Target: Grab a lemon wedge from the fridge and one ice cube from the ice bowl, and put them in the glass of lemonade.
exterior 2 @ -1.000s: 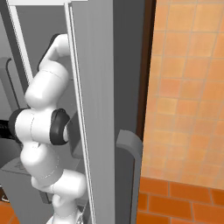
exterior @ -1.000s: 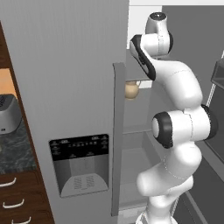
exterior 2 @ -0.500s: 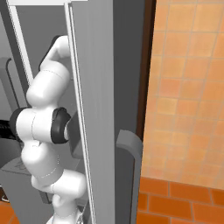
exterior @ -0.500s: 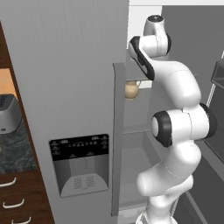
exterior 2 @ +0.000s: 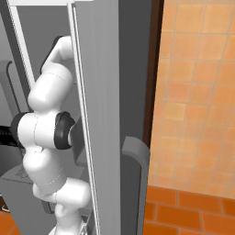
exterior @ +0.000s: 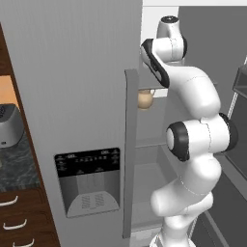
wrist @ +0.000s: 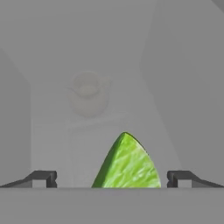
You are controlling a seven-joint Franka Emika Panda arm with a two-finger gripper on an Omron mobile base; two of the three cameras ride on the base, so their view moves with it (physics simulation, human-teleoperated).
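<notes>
Your arm (exterior: 193,96) has barely moved in the last second. The most visible shift in the left base view is at the top: the wrist link (exterior: 170,34) inside the fridge (exterior: 72,72) has crept slightly up and left, closer to the edge of the closed door. The elbow has also shifted slightly left and up; the lowest joints sit where they were. In the right base view you get a slight change: the arm's elbow and forearm behind the open door (exterior 2: 101,92) have shifted a little right. Base cameras haven't shifted.
</notes>
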